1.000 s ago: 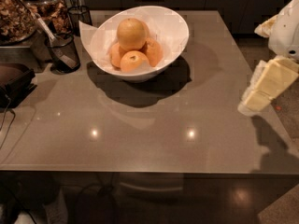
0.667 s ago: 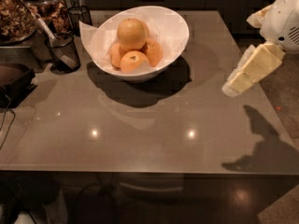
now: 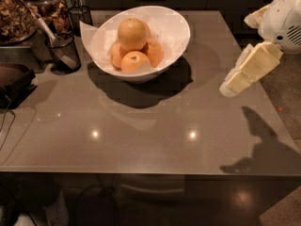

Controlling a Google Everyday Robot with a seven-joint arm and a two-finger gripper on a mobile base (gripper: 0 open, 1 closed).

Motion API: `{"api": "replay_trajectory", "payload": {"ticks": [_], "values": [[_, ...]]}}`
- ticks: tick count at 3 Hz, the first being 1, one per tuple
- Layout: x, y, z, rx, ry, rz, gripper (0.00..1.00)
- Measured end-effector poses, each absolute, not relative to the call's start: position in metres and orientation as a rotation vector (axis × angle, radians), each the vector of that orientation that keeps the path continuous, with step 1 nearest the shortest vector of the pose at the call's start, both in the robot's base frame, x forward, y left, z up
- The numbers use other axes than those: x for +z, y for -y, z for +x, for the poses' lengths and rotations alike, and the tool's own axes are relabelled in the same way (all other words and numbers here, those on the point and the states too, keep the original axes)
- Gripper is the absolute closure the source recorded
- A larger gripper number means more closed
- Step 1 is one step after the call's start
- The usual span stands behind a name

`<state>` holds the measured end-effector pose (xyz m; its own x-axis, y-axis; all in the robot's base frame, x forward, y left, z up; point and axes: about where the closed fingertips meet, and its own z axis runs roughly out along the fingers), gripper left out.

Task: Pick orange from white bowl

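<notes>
The orange [image 3: 131, 34], large and pale yellow-orange, sits on top of three smaller, deeper-orange fruits [image 3: 134, 61] inside the white bowl [image 3: 175, 21]. The bowl stands at the back middle of the grey-brown table [image 3: 150, 126]. My gripper [image 3: 229, 86], with cream-coloured fingers, hangs in the air over the table's right side. It points down and left, to the right of the bowl and well apart from it. It holds nothing that I can see. Its shadow falls on the table's front right.
A dark wire-mesh cup [image 3: 63, 51] with a utensil stands left of the bowl, and another [image 3: 80, 15] stands behind it. Containers of brown dried food [image 3: 16, 13] and a dark object [image 3: 14, 81] crowd the left edge. The floor shows beyond the right edge.
My gripper has moved a little to the left over the table's right side, nearer the bowl. The bowl and fruits have not moved.
</notes>
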<state>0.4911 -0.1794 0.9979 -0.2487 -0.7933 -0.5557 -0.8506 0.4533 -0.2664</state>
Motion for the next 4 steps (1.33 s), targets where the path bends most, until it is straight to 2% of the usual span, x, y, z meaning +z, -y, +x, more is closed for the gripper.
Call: {"api": "replay_trajectory", "payload": {"ticks": [1, 3, 4], "values": [[0.995, 0.166, 0.505, 0.122, -2.039, -1.301, 0.0], [1.0, 0.108, 0.573, 0.217, -1.894, -1.261, 0.0], [1.0, 0.107, 0.574, 0.219, -1.891, -1.261, 0.0]]}}
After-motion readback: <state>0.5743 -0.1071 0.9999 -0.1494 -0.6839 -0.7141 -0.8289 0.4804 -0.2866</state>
